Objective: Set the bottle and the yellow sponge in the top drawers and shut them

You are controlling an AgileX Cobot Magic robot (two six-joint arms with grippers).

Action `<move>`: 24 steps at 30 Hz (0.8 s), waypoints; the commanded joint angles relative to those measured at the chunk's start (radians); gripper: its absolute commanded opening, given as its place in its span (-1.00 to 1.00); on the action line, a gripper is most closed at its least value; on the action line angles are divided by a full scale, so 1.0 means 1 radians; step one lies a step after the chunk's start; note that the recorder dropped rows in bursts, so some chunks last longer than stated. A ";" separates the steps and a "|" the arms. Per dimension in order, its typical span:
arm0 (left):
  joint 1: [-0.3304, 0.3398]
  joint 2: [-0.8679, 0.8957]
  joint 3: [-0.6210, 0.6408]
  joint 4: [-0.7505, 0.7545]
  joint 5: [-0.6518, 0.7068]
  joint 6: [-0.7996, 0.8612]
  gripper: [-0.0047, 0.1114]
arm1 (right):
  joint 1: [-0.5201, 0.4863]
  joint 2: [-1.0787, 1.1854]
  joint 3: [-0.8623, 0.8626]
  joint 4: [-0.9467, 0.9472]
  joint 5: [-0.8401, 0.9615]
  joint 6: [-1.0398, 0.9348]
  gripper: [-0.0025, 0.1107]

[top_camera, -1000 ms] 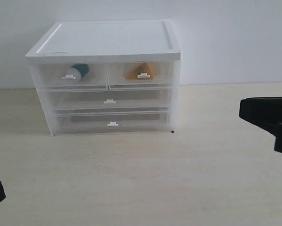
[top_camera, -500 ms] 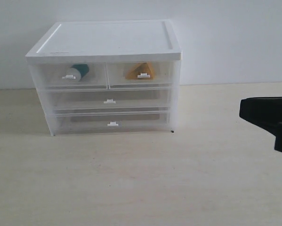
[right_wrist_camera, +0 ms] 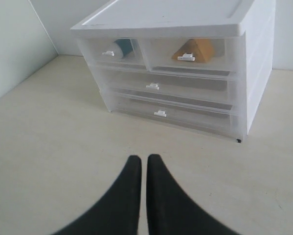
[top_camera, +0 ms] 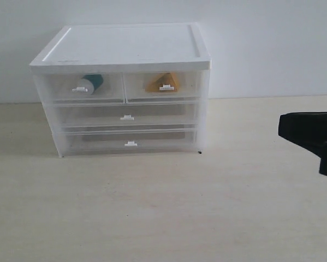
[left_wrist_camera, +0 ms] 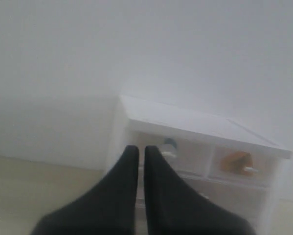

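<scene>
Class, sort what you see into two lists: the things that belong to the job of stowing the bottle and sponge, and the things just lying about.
Belongs to the job:
- bottle
- yellow sponge
- top left drawer
- top right drawer
- left claw
- right claw

Just there:
- middle drawer
- bottom drawer
- table

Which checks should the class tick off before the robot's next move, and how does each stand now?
1. Small white plastic bottle with teal label inside translucent left top drawer: ok.
2. Yellow-orange wedge sponge inside translucent right top drawer: ok.
3. Both drawers flush with white plastic cabinet front: ok.
4. Left gripper empty, shut: ok.
5. Right gripper empty, shut, clear of cabinet: ok.
</scene>
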State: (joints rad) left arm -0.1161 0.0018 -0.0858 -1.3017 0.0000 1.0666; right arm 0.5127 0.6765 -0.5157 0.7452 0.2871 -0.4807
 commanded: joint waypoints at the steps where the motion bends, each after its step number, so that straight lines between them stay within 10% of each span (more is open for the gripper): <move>1: 0.004 -0.002 0.059 0.004 -0.155 -0.005 -0.85 | -0.004 -0.004 0.004 0.002 -0.005 0.001 -0.96; 3: 0.004 -0.002 0.083 0.131 -0.157 -0.135 -0.85 | -0.004 -0.004 0.004 0.002 -0.005 0.001 -0.96; 6: 0.004 -0.002 0.086 0.864 -0.047 -0.769 -0.85 | -0.004 -0.004 0.004 0.002 -0.005 0.003 -0.96; 10: 0.004 -0.002 0.086 1.153 0.067 -1.067 -0.85 | -0.004 -0.004 0.004 0.002 -0.005 0.000 -0.96; 16: 0.004 -0.002 0.086 1.337 0.325 -1.112 -0.85 | -0.004 -0.004 0.004 0.002 -0.005 0.003 -0.96; 24: 0.004 -0.002 0.086 1.337 0.322 -1.112 -0.85 | -0.004 -0.004 0.004 0.002 -0.005 0.000 -0.96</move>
State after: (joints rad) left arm -0.1161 0.0018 -0.0031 0.0270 0.3167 -0.0331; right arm 0.5127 0.6742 -0.5157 0.7452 0.2871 -0.4785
